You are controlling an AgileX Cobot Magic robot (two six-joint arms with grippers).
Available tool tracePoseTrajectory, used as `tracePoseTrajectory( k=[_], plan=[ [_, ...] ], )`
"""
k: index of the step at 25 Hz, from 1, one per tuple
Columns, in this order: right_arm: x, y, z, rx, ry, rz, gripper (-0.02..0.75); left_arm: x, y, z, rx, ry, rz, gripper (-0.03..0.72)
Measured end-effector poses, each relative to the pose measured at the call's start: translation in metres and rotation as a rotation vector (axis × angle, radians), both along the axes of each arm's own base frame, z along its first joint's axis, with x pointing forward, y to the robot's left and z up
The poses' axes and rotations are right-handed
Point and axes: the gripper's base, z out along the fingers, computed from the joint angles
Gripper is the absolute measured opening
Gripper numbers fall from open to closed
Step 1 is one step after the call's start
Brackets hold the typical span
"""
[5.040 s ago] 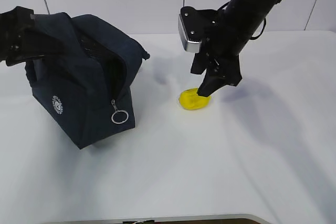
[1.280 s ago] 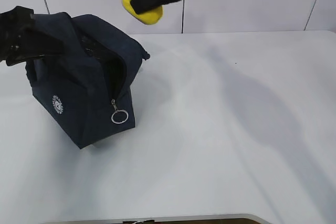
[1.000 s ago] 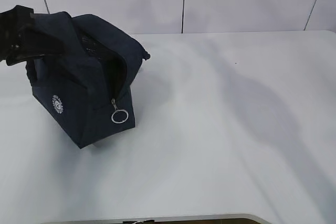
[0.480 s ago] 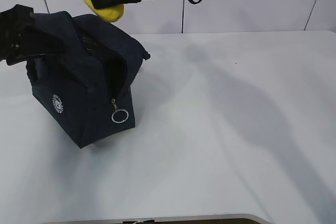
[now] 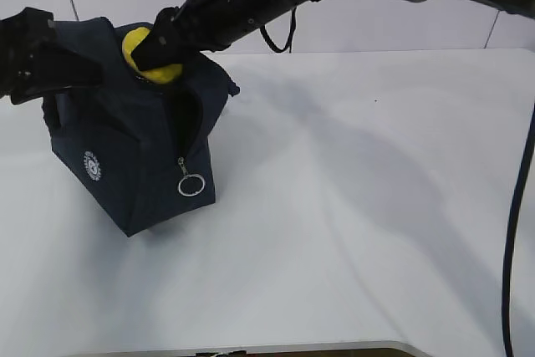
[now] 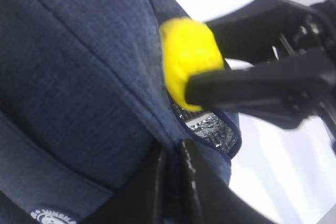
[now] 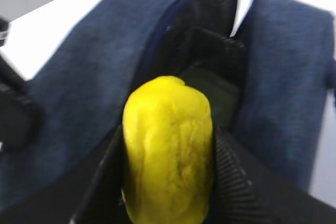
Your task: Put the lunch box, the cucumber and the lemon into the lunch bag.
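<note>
The right pincer [image 5: 153, 54] grips the lemon [image 5: 149, 54] directly over the lunch bag [image 5: 125, 148]'s open mouth at far left, its long axis pointing down into it, while the left pincer [image 5: 38, 60] clamps the bag's edge.

One boxy dark navy fabric lunch bag [image 5: 134, 148] and one bright yellow lumpy lemon [image 5: 149, 54] are showing.

The lunch bag [image 5: 134, 148] bears a round white logo [image 5: 91, 166], its lettering apparently too small to read.
</note>
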Motion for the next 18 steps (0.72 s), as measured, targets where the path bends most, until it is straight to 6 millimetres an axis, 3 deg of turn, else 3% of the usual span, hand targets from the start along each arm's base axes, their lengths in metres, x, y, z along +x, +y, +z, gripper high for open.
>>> tracePoseTrajectory(
  k=[10, 18],
  plan=[
    [0.008, -0.001, -0.016, -0.061, -0.039, -0.032, 0.389, -0.001, -0.001, 0.001, -0.016, 0.005, -0.007, 0.002],
    [-0.003, 0.012, -0.017, -0.082, -0.052, 0.041, 0.427, 0.0, -0.001, 0.001, -0.027, 0.007, -0.002, 0.002]
  ],
)
